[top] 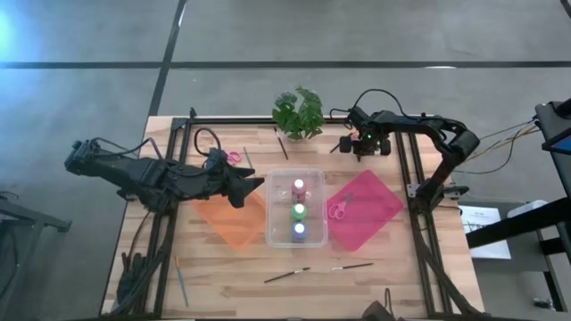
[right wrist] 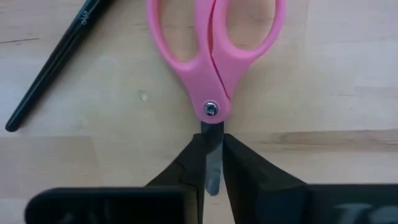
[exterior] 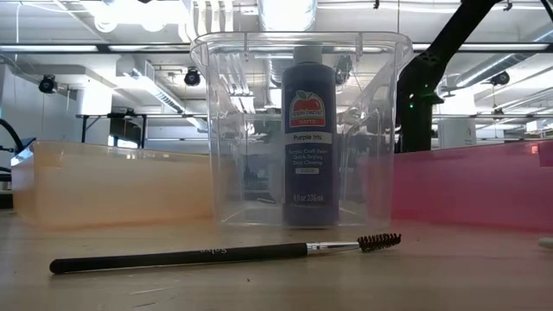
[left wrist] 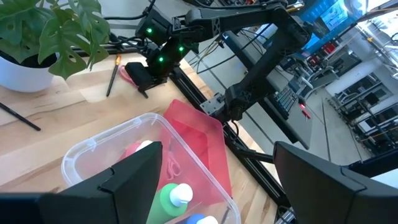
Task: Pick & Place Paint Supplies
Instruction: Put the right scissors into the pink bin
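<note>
A clear bin [top: 296, 207] at the table's middle holds a pink [top: 299, 188], a green [top: 299, 212] and a blue bottle [top: 299, 231]. My right gripper [right wrist: 212, 177], at the far right beside the plant, is shut on pink-handled scissors [right wrist: 214, 59]. My left gripper [left wrist: 217, 152] is open and hovers at the bin's left rim [left wrist: 93, 146], touching nothing. A second pair of scissors [top: 337, 209] lies in the pink tray, a third [top: 234, 158] on the wood far left. Two brushes [top: 285, 275] [top: 352, 266] lie near the front edge. My right gripper pinches the scissors' shut blades [right wrist: 211, 146] between its two fingers [right wrist: 186, 171], just below the pivot screw. The fingers come from above, pointing down, and lie along the blades. The pink handles point away from the gripper, and the scissors look flat on the wood.
A potted plant [top: 299, 111] stands at the far edge. An orange tray [top: 234, 221] lies left of the bin, a pink tray [top: 366, 203] right of it. More brushes lie by the plant [top: 282, 147], beside the held scissors [right wrist: 56, 68] and at the near left [top: 181, 283].
</note>
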Robot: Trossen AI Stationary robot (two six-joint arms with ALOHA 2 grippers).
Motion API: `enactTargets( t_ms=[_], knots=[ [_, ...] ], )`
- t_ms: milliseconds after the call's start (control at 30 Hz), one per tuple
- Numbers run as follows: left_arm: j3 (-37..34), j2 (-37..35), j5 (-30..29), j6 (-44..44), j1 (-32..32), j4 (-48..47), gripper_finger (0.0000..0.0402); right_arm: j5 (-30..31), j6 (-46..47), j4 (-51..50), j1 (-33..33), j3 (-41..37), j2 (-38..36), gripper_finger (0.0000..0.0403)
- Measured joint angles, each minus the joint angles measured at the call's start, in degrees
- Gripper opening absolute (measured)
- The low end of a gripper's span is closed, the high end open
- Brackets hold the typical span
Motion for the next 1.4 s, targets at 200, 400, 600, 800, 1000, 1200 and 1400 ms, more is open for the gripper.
enactTargets(
  t_ms=[200,400,600,800,1000,1200,1400],
  knots=[
    [0.00,0.00,0.00,-0.02,0.00,0.02,0.0316,0.01,-0.21,0.22,0.07,-0.08,-0.16,0.0029],
    [0.00,0.00,0.00,-0.02,0.00,0.02,0.0316,0.04,-0.64,-0.09,0.20,-0.31,-1.19,0.0028],
    [0.00,0.00,0.02,-0.02,0.00,0.04,0.0316,0.01,-0.64,-0.76,0.22,-1.31,-4.30,0.0023],
    [0.00,0.00,0.02,0.01,0.00,0.04,0.0316,0.58,0.28,-0.78,0.36,-3.92,-10.39,0.0024],
    [0.00,0.00,0.04,0.04,0.00,0.03,0.0316,1.31,2.25,-0.80,0.59,-6.83,-19.94,0.0025],
    [0.00,0.00,0.44,0.22,0.00,0.02,0.0316,1.61,3.73,-1.14,0.57,-8.78,-27.96,0.0026],
    [0.00,0.00,0.50,0.18,0.00,0.04,0.0316,1.10,3.01,-0.83,0.57,-8.82,-28.24,0.0027]
  ],
)
